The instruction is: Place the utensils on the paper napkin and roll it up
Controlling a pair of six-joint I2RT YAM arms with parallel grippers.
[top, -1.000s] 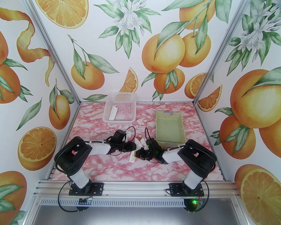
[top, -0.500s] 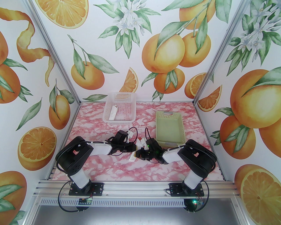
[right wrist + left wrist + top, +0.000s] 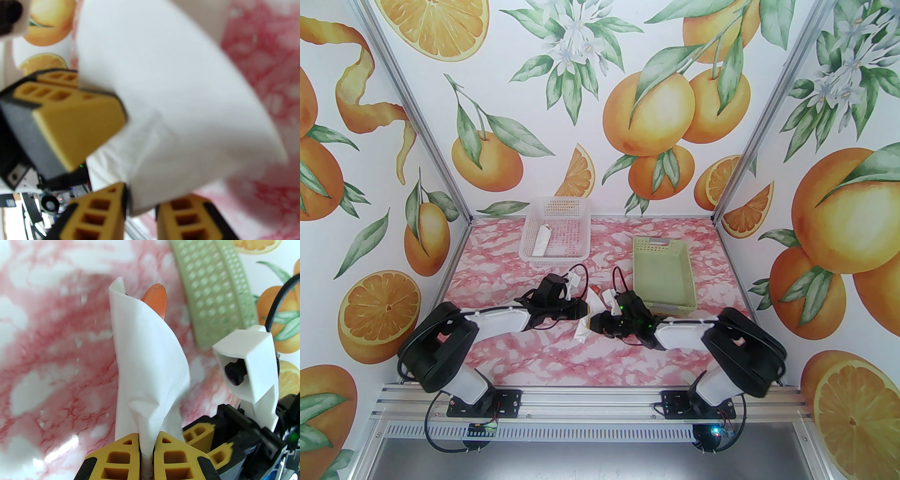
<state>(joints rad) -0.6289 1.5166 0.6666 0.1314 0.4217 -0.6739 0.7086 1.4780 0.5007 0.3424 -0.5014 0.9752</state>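
While the left gripper (image 3: 147, 460) clamps the rolled paper napkin (image 3: 150, 361), the right gripper (image 3: 141, 218) gapes beside it.

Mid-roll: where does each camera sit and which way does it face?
Top external: above and behind the bases, looking down and forward over the table; left arm and right arm meet at the napkin roll.
Left wrist: on the left arm, looking along the left end effector, shut on the roll; the spoon pokes out.
Right wrist: on the right arm, close and blurred on the roll; right end effector open.
Shared: both wrist views show the roll.
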